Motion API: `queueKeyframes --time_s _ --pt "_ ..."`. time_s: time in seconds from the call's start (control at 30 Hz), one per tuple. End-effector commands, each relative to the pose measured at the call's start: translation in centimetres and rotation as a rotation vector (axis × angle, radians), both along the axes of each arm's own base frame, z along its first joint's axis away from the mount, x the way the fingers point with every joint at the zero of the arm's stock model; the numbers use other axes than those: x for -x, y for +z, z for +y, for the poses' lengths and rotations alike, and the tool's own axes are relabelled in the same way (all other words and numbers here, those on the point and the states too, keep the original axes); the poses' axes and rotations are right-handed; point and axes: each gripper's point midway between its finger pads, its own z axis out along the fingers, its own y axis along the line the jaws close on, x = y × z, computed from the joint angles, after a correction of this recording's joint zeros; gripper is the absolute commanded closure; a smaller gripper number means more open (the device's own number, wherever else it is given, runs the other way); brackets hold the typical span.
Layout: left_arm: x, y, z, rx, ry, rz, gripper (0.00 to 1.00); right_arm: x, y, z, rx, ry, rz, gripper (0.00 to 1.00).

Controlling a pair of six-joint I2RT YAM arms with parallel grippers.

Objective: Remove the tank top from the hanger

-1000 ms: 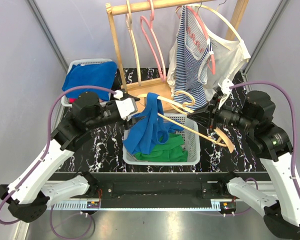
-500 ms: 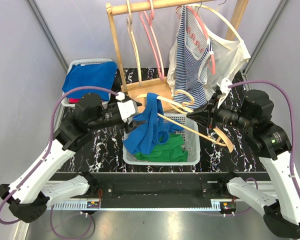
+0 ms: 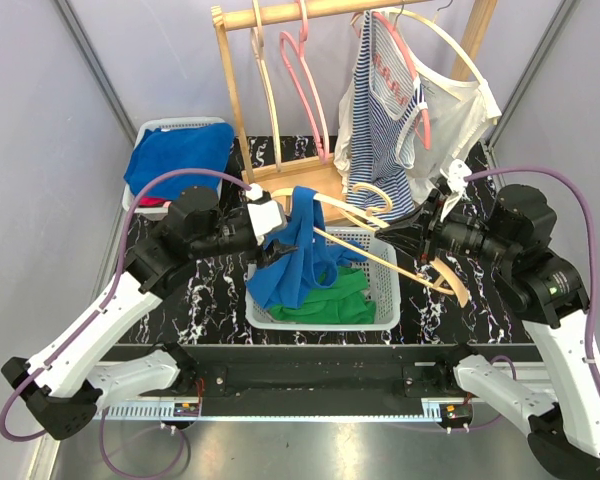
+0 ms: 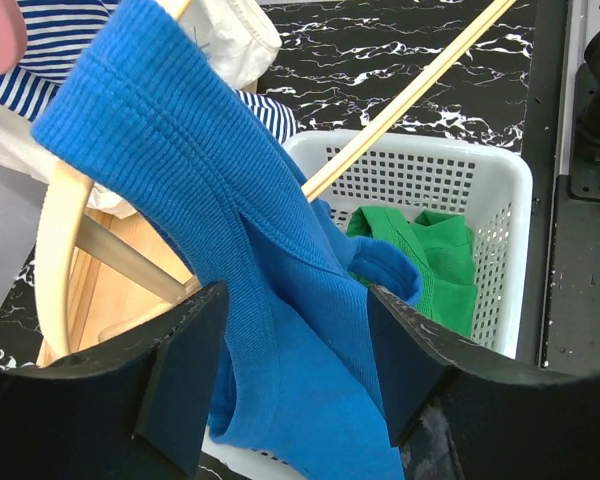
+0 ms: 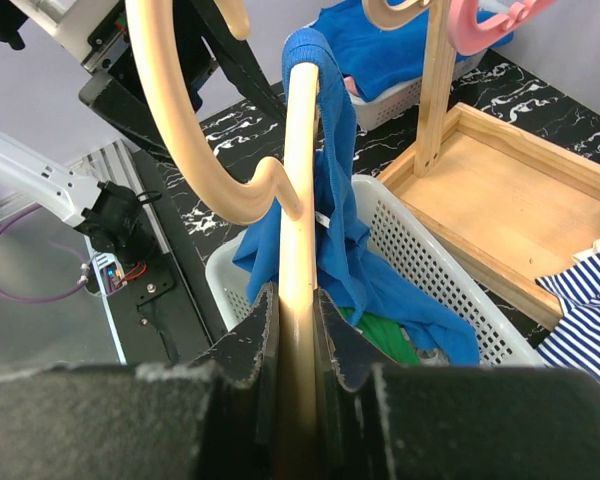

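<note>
Nearest the arm bases, a white plastic mesh basket point(image 3: 325, 322) sits on the black marble-patterned bench point(image 3: 422, 314) with a crumpled green garment point(image 3: 335, 300) inside it. The blue ribbed tank top point(image 3: 292, 255) hangs over the basket's left half. It is draped across one arm of a pale wooden hanger point(image 5: 300, 180), and its lower end reaches down into the basket beside the green garment.

The left end effector point(image 4: 295, 300) stands spread, with one dark finger point(image 4: 185, 385) on each side of the hanging blue fabric. The wrist view shows the fabric loose between the open fingers, so the cloth is not pinched. The right end effector point(image 5: 298, 300) is pressed together on the hanger's shoulder arm, which runs from it above the basket toward the left arm.

Farther back stands a light wooden rack point(image 3: 235, 90) carrying empty pink hangers point(image 3: 310, 95). On its right end hang a navy-and-white striped top point(image 3: 375, 120) and a cream top point(image 3: 462, 110). At the far left of the bench is a second white basket point(image 3: 150, 128) holding a folded blue cloth point(image 3: 180, 155).
</note>
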Motion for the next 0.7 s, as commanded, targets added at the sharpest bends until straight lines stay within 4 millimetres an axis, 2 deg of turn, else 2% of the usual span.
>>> queueKeyframes --time_s 0.0,0.2,0.3,0.33,0.43,0.47,0.5,0.67 --pt "0.2 1.6 -0.6 0.052 -0.027 -0.03 0.39 0.8 3.2 0.2 -0.065 0.032 -0.106 0.97" --pt "-0.6 1.7 -0.6 0.048 0.002 -0.049 0.4 1.3 3.3 0.0 -0.066 0.032 -0.111 0.98" --pt "-0.9 1.3 -0.3 0.025 0.018 -0.06 0.45 1.6 3.3 0.0 -0.069 0.039 -0.115 0.98" --pt "-1.0 1.2 -0.4 0.022 0.015 -0.061 0.57 1.6 3.2 -0.1 -0.068 0.038 -0.114 0.98" --pt "-1.1 0.8 -0.9 0.032 0.011 -0.031 0.77 1.6 3.3 0.0 -0.069 0.043 -0.115 0.98" --pt "-1.3 1.0 -1.1 0.044 0.014 -0.033 0.9 1.7 3.5 0.0 -0.071 0.046 -0.117 0.98" --pt "-1.4 0.9 -1.3 0.045 0.01 -0.026 0.98 1.7 3.5 0.0 -0.071 0.047 -0.117 0.98" --pt "-1.6 1.4 -1.2 0.044 0.026 -0.025 1.0 1.8 3.7 -0.1 -0.074 0.04 -0.124 0.98"
